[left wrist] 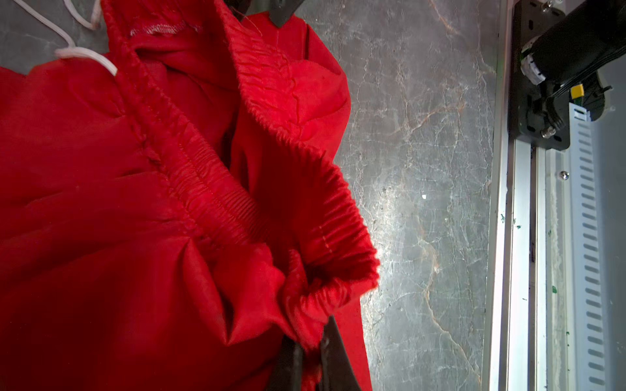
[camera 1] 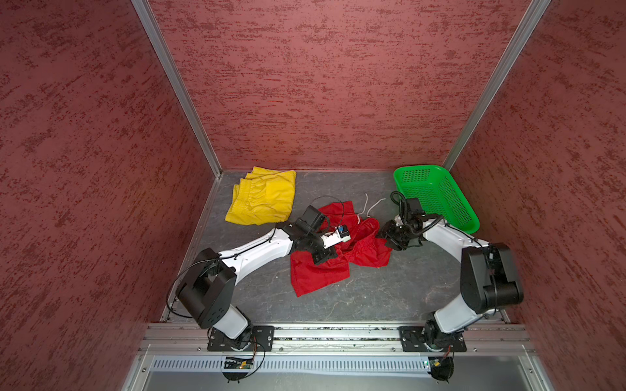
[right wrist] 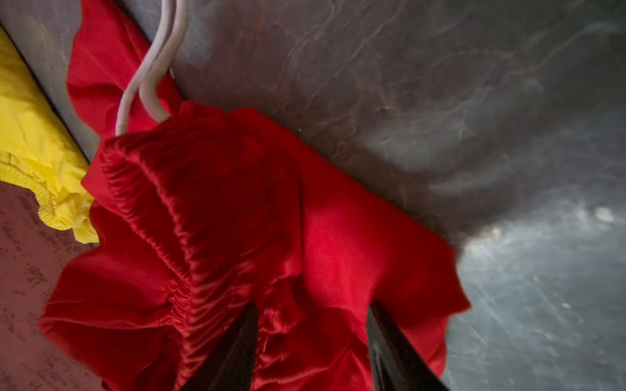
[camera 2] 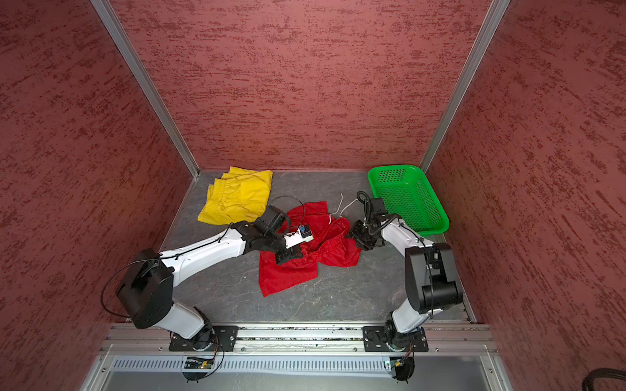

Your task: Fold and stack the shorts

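In both top views the green basket (camera 1: 420, 168) is seen tucked into a back corner of the table (camera 1: 372, 298). The red shorts (camera 1: 318, 274) are found crumpled mid-table, near the basket. Their long axis is laid on a diagonal, with the white drawstring (camera 1: 372, 204) pointed toward the basket and one flat leg pointed away from it, toward the front rail (camera 1: 338, 333). The yellow shorts (camera 1: 261, 199) are seen folded flat in the opposite back corner, well apart from the basket, with the elastic edge turned away from it. Bare table is left between the basket and the yellow shorts, and more between the red leg and the front rail. The left gripper (camera 1: 323, 255) is set on the red cloth on the side away from the basket, and the right gripper (camera 1: 389, 237) is held at the cloth's basket-side edge.

Left wrist view now: the left gripper (left wrist: 313, 352) is shown pinched tight on a bunch of the gathered waistband (left wrist: 210, 189), which is drawn up into an open loop. Past the cloth's edge, open grey table (left wrist: 423, 169) is seen as far as the front rail (left wrist: 518, 237).

Right wrist view: the right gripper (right wrist: 311, 355) is shown with jaws parted, and red fabric is left loose between the fingers (right wrist: 237, 345) — nothing clamped. The drawstring (right wrist: 149, 67) is trailed onto bare table, and the yellow shorts (right wrist: 30, 142) are glimpsed beyond.
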Controlling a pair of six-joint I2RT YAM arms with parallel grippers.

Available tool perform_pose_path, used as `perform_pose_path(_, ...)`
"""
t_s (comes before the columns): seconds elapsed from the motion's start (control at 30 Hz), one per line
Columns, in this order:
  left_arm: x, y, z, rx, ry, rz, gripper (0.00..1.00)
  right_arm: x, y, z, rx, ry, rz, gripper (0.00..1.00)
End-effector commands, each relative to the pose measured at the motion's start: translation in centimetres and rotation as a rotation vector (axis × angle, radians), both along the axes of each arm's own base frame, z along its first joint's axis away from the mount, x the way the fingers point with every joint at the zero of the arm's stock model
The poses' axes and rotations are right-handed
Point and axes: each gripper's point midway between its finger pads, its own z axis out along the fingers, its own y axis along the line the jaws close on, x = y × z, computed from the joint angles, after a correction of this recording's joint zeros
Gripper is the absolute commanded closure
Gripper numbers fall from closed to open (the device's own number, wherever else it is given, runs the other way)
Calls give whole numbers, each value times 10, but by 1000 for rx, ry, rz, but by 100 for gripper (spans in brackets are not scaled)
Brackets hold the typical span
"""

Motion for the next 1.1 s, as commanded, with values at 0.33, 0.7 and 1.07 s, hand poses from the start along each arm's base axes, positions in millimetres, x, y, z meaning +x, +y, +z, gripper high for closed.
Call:
perform_pose_path(0.33,2,3,1,27,-49,0,94,35,-7,47,-93,-109,72,45)
perform_pose_path(0.7,-2,2,-1,28,-33,2,94,65,1,7,-115,-75,125,46)
perform_pose_path(1.07,14,6,26,-12,-93,121,95,101,-4,45,-136,-204,97,100)
